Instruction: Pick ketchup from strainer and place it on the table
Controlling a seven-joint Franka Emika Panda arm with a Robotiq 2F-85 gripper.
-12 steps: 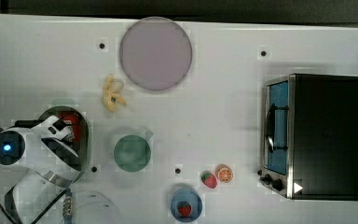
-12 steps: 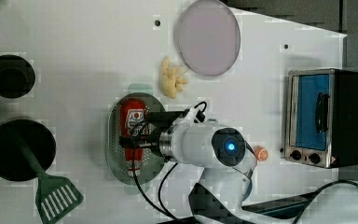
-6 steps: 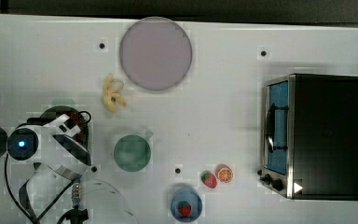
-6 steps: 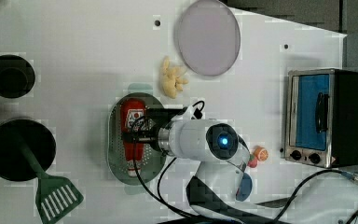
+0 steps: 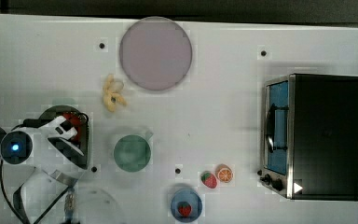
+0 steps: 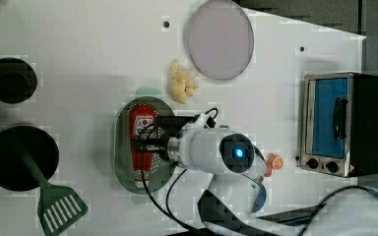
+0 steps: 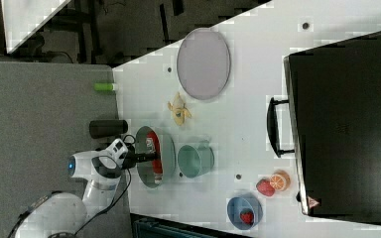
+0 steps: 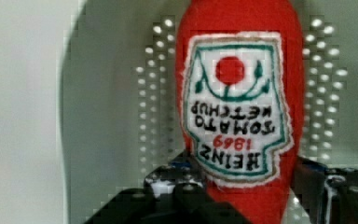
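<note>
The ketchup [image 6: 140, 128], a red bottle with a white-and-red label, lies lengthwise in the pale green perforated strainer [image 6: 123, 164] on the white table [image 6: 78, 59]. My gripper [image 6: 145, 145] reaches down into the strainer over the bottle's middle. In the wrist view the ketchup [image 8: 235, 93] runs between the dark fingers [image 8: 177, 186], which press against both of its sides, with the strainer's holes [image 8: 154, 93] behind it. The right view shows the gripper [image 7: 149, 156] low over the ketchup [image 7: 153, 144] inside the strainer [image 7: 151, 181]. The arm covers much of the strainer in the top view.
A teal cup [image 5: 132, 152] stands close beside the strainer. Farther off are a banana [image 5: 113, 93], a lilac plate [image 5: 155, 52], a toaster oven [image 5: 314, 135], a blue bowl [image 5: 186, 205] and small toy fruits [image 5: 216, 176]. Black pots [image 6: 22, 157] and a green spatula [image 6: 61, 209] flank the strainer.
The wrist has shifted a little over the strainer and lowered onto the bottle, and the fingers have closed in from wide open to the ketchup's sides. The ketchup has moved slightly.
</note>
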